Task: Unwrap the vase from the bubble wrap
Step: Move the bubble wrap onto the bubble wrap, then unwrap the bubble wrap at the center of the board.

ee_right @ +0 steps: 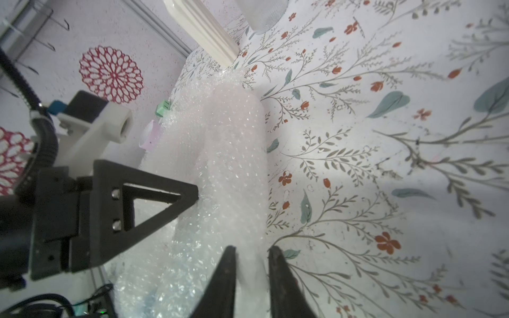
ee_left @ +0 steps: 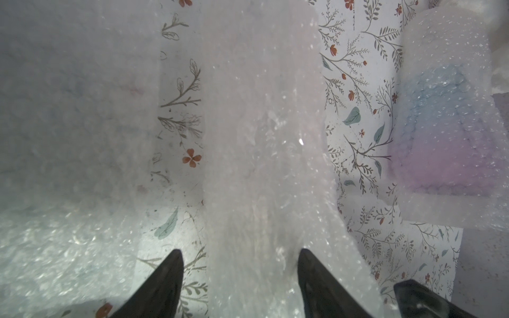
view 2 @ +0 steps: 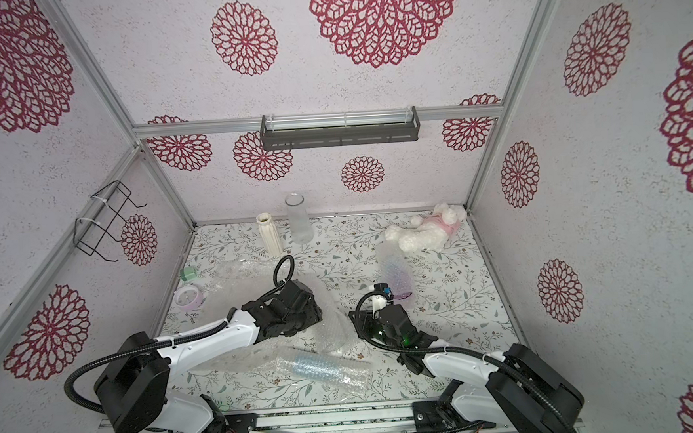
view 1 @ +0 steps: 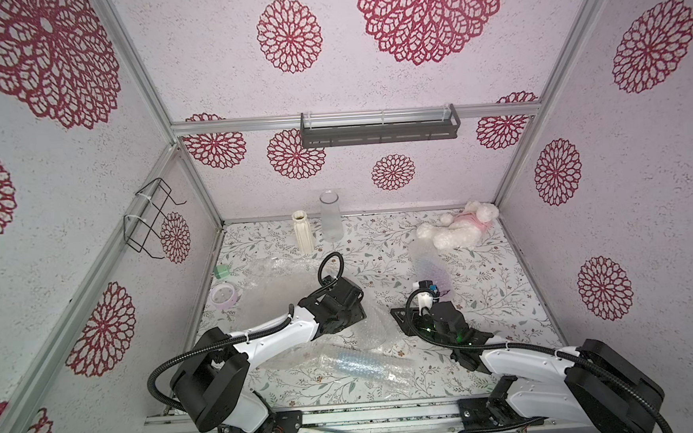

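A: Where's the vase (view 1: 356, 365)?

B: Nearest the robot's edge of the table (view 1: 486, 299). It lies on its side, bluish and ribbed, inside the wrap (view 1: 378, 327). A loose length of the wrap trails away from it between the two arms.

A: And the claws?

B: Just beyond it. The left claw (ee_left: 240, 250) is spread wide astride a band of wrap. One finger touches the band and the other stands clear, so it pinches nothing. The right claw (ee_right: 252, 247) has its jaws a little apart with a fold in the gap, and the fold looks loose, not nipped.

A: So neither has a real hold. What makes this step go well?

B: I'd take the free band, not the bundle. Close the left claw squarely on the band, low near the table. Then draw it away from the vase so the roll turns and pays out. The right claw could steady the loose sheet without squeezing the vase. The film is probably slippery, so a shallow nip may slide off.

A: Anything farther off to mind?

B: A second bundle (view 1: 428, 266), blue and purple inside, lies beyond the right arm, so keep the pulled sheet off it. At the back a cream vase (view 1: 302, 232) and a glass vase (view 1: 330, 220) stand bare. A plush toy (view 1: 461, 227) lies in the far right corner, well apart.
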